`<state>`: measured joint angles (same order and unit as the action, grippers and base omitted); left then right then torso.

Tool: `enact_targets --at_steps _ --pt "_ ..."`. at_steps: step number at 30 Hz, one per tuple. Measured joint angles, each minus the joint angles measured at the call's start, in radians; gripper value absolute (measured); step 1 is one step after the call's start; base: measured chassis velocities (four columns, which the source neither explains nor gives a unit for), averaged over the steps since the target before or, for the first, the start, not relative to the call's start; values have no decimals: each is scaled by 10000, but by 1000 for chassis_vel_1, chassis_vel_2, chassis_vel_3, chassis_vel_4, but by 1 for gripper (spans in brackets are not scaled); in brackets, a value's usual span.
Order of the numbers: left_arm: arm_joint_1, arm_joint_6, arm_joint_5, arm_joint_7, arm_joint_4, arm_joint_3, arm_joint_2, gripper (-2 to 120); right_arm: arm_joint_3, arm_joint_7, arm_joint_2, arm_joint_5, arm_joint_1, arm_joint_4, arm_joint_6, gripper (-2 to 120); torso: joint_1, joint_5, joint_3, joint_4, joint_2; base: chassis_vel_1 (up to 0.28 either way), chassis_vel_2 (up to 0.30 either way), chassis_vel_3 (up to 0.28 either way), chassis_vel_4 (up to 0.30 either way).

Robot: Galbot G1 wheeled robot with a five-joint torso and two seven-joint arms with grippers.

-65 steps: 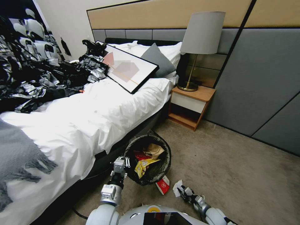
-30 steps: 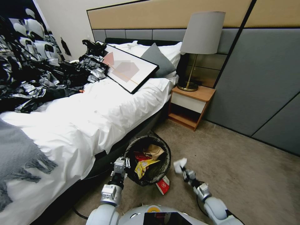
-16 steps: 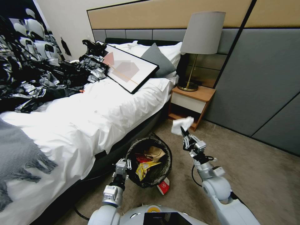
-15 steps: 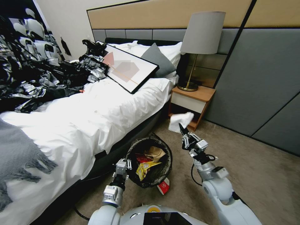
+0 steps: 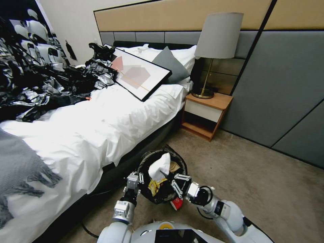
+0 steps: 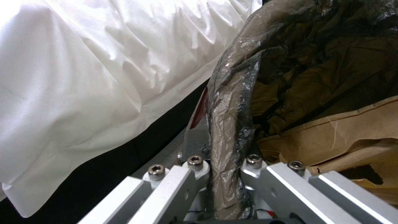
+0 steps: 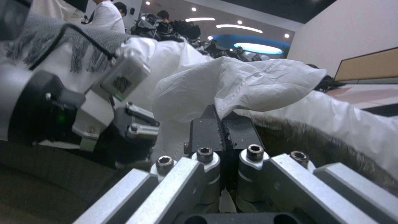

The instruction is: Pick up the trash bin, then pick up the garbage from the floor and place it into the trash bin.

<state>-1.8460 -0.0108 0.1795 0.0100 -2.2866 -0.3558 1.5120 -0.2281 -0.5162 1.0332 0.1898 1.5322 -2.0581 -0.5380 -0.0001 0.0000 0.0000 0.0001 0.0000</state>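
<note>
two sets of jaws at work, both mine. left gripper (image 5: 138, 178) is clamped on the left rim of the bin (image 5: 147, 161); in the left wrist view its jaws are pinched narrow on the black liner (image 6: 232, 102) folded over that rim. the bin is close against the bed (image 5: 101, 128), at its side, open mouth up.

right gripper (image 5: 175, 184) reaches in from the right, across the bin's right edge. its jaws are closed tight on a white tissue (image 5: 159, 166); the right wrist view shows the pads (image 7: 207, 130) pressed together with the tissue (image 7: 240, 84) fanning out beyond them.

key relation: the tissue hangs over the bin's mouth, above the yellow wrapper (image 5: 154, 184) and brown paper (image 5: 174, 165) already inside. it stands out from the jaw tips toward the bed, away from my wrist, so a release looks likely to drop it inside, not over the rim.

outstanding: one red-and-white wrapper (image 5: 176, 203) lies on the floor (image 5: 243, 175) touching the bin's base, just beside the right gripper. right arm is the nearer.
</note>
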Motion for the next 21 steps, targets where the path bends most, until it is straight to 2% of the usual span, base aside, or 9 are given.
enact_targets --at_steps 9,21 --pt "-58 52 151 3 10 184 35 1 147 270 353 124 -589 1462 76 0 0 0 0 0 0 0 0 0 0" --pt "-93 123 165 -3 43 208 28 1 248 615 569 364 -816 1998 346 0 0 0 0 -1 0 0 0 0 0"
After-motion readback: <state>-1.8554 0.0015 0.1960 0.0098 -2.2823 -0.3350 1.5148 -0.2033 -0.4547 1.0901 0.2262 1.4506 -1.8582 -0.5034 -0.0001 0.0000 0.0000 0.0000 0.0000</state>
